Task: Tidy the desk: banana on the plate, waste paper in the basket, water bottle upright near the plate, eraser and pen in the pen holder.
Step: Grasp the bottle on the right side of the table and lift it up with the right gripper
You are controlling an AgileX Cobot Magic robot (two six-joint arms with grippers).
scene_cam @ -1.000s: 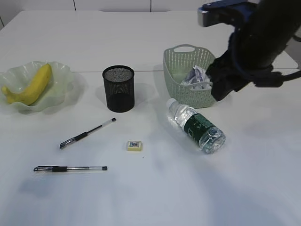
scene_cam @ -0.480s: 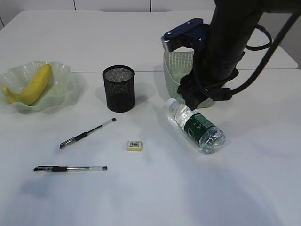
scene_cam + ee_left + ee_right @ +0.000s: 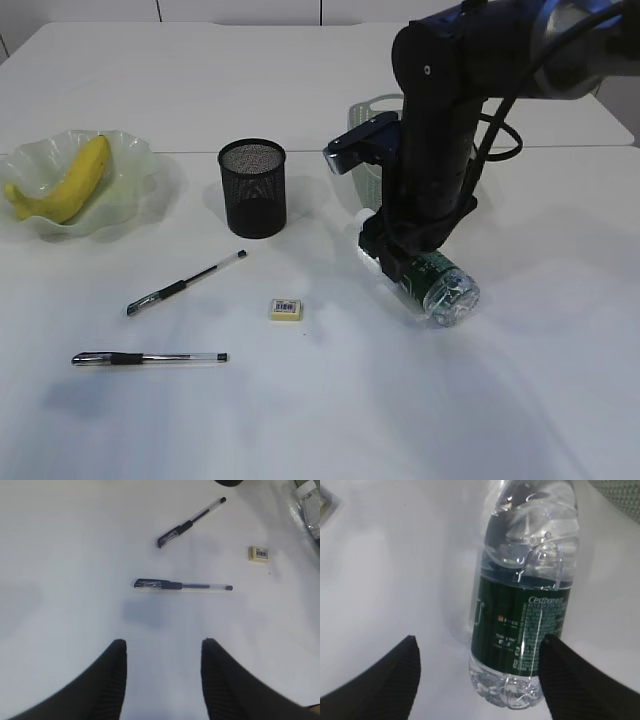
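The water bottle lies on its side in front of the basket, cap toward the basket. My right gripper has come down over it and stands open. In the right wrist view the right gripper straddles the lower part of the bottle; the right finger is next to it, the left one well clear. The banana lies on the plate. Two pens and the eraser lie near the black mesh pen holder. My left gripper hangs open above bare table. The waste paper is hidden behind the right arm.
The left wrist view shows both pens and the eraser ahead of the left fingers. A corner of the basket shows just beyond the bottle's neck. The right arm covers most of the basket.
The right arm has swung from above the basket leftward and down onto the lying bottle, its jaws spreading wider. The left gripper and the objects have not moved.
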